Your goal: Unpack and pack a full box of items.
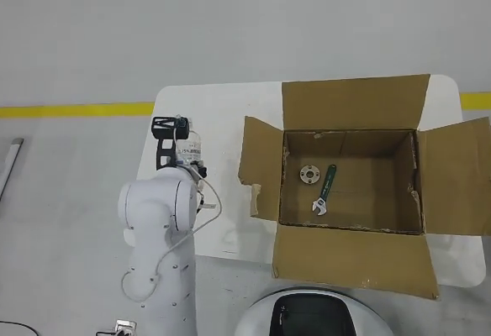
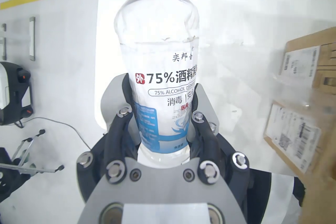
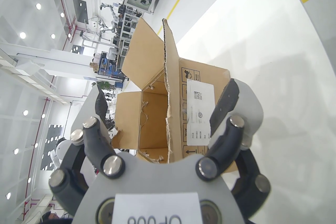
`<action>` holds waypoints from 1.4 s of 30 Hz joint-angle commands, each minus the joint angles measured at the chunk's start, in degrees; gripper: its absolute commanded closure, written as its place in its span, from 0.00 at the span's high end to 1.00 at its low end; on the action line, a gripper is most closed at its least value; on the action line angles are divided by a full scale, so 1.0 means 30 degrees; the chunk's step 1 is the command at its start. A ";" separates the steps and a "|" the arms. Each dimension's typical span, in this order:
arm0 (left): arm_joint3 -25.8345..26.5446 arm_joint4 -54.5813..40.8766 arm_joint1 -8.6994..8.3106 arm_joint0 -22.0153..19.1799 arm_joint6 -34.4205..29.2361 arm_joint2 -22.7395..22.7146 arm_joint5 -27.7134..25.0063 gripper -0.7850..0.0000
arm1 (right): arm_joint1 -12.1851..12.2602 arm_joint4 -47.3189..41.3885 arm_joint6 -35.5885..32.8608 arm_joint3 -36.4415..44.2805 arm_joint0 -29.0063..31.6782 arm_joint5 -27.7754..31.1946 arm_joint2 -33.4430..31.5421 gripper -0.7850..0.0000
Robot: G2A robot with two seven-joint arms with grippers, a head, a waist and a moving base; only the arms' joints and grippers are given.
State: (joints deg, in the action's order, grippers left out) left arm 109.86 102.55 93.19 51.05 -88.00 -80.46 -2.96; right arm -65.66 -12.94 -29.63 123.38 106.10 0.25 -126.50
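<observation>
An open cardboard box point(image 1: 351, 244) stands on the white table point(image 1: 220, 109), flaps spread out. Inside it lie a green-handled wrench point(image 1: 324, 190) and a small round metal flange point(image 1: 310, 175). My left gripper point(image 1: 181, 147) is at the table's left edge, well left of the box, and is shut on a clear alcohol bottle point(image 2: 160, 62) with a white and blue label. The fingers point(image 2: 202, 128) clamp the bottle's lower body. My right gripper point(image 3: 168, 101) is open and empty, with the cardboard box point(image 3: 155, 109) a short way beyond its fingers.
The table's left part around the bottle is bare white surface. A yellow floor line point(image 1: 60, 110) runs behind the table. The box side point(image 2: 302, 114) with paper labels lies to one side of the held bottle. A grey bar point(image 1: 4, 170) lies on the floor at far left.
</observation>
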 commanded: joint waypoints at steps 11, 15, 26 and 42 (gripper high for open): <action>-0.1855 0.0609 0.0078 0.3067 0.0212 0.1491 0.0265 0.00 | -0.0074 -0.0053 0.0071 0.0153 0.0234 0.0001 -0.0271 1.00; -0.2706 0.0588 0.0108 0.3577 0.0747 0.1995 0.0428 0.00 | -0.0075 -0.0069 0.0022 0.0225 0.0176 -0.0054 -0.0439 1.00; -0.3617 0.0767 0.0191 0.3869 0.0794 0.2706 0.0842 1.00 | -0.0131 -0.0459 0.0396 0.0573 0.0023 0.0017 -0.1002 1.00; -0.0584 0.0685 0.0169 0.2929 0.0326 0.1741 0.1051 1.00 | 0.0821 0.3300 -0.3131 0.3223 -0.4721 -0.2320 0.3978 1.00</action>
State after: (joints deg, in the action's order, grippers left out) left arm 107.59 104.44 93.69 60.06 -87.25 -75.09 -0.05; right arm -63.36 -4.99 -38.65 133.82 93.17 -6.13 -117.50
